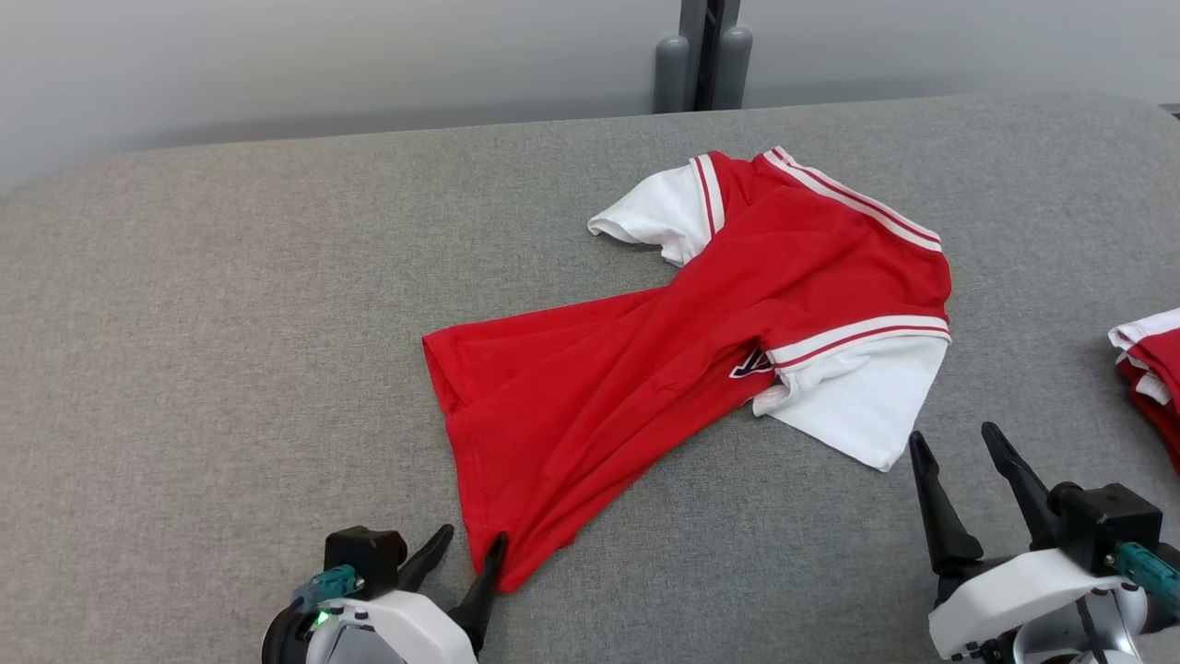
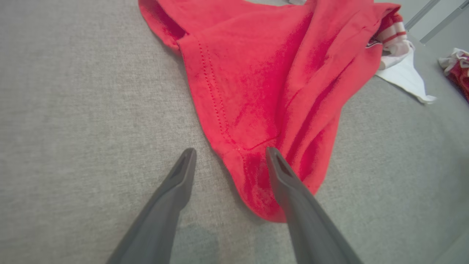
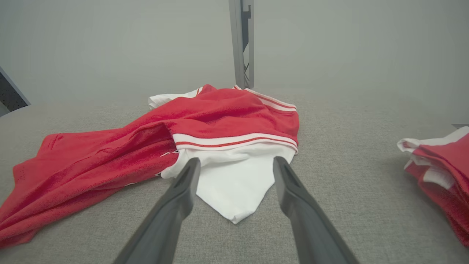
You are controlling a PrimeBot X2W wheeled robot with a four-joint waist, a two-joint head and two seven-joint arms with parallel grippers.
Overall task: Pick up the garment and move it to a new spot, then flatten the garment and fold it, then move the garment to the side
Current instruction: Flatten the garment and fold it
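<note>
Both wide open, empty. Left end effector (image 1: 475,535) straddles hem corner (image 2: 256,183) of shirt (image 1: 682,341); right end effector (image 1: 951,432) near white sleeve (image 1: 862,406); shirt runs diagonally between.

Your left gripper (image 1: 474,538) sits low at the lower left of the head view, jaws wide apart. Right gripper (image 1: 953,433) at the lower right is spread too, fingers pointing up.

Logo (image 1: 751,365) on the shirt (image 1: 664,369) mostly tucked under a fold, unreadable, pile of clothes (image 1: 1154,369) right of the shirt sliced by the edge, post (image 1: 733,69) behind the shirt cut off up top
</note>
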